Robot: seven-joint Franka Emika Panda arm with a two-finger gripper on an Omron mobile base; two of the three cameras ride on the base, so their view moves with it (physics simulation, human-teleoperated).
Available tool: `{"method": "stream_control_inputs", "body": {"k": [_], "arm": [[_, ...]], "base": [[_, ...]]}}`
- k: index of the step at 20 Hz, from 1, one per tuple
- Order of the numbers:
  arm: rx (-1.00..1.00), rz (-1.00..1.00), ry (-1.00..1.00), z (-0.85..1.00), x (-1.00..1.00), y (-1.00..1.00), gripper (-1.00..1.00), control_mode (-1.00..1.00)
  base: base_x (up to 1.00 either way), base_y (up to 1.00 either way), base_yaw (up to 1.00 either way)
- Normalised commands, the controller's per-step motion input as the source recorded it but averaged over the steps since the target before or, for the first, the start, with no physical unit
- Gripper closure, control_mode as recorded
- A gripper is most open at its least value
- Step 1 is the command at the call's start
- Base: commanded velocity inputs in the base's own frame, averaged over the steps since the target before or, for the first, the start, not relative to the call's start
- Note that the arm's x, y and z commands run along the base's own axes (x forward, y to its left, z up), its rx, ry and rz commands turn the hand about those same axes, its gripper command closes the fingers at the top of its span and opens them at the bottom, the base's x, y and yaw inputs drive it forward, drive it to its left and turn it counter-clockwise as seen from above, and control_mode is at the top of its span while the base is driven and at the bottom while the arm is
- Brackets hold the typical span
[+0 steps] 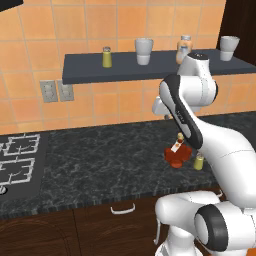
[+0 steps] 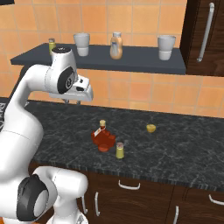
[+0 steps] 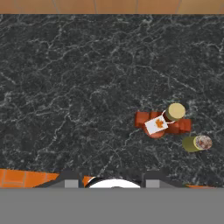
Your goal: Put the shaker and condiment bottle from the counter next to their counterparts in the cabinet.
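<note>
- Gripper (image 2: 72, 101) hangs high above the counter (image 1: 100, 155), holding nothing; its fingertips (image 3: 71, 181) stand moderately apart.
- Cabinet (image 2: 131, 61) carries two white-grey cups (image 2: 82, 43), the pale orange bottle (image 2: 116, 46) between them, and the twin shaker (image 1: 107, 57) at its left end.
- Condiment bottle (image 2: 103, 138) stands upright near the counter's front edge.
- Shaker (image 2: 120, 150) stands just beside it, on the front-edge side.
- Small yellow thing (image 2: 151, 128) lies farther back.
</note>
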Motion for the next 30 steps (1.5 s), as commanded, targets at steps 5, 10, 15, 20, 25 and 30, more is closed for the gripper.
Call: {"method": "stream_control_inputs", "body": {"k": [5, 10, 15, 20, 25, 30], "arm": [[0.0, 0.0, 0.0, 0.0, -0.08, 0.0, -1.0, -1.0], [0.0, -0.06, -0.02, -0.04, -0.28, 0.0, -1.0, -1.0], [0.0, -0.19, 0.0, -0.12, -0.12, 0.0, -1.0, -1.0], [0.0, -0.3, 0.0, -0.1, 0.0, 0.0, -1.0, -1.0], [0.0, -0.36, -0.02, -0.07, 0.04, 0.02, -1.0, -1.0], [-0.01, -0.35, -0.02, -0.01, 0.05, 0.11, -1.0, -1.0]], "base": [[0.0, 0.0, 0.0], [0.0, 0.0, 0.0], [0.0, 0.0, 0.0], [0.0, 0.0, 0.0], [0.0, 0.0, 0.0], [0.0, 0.0, 0.0]]}}
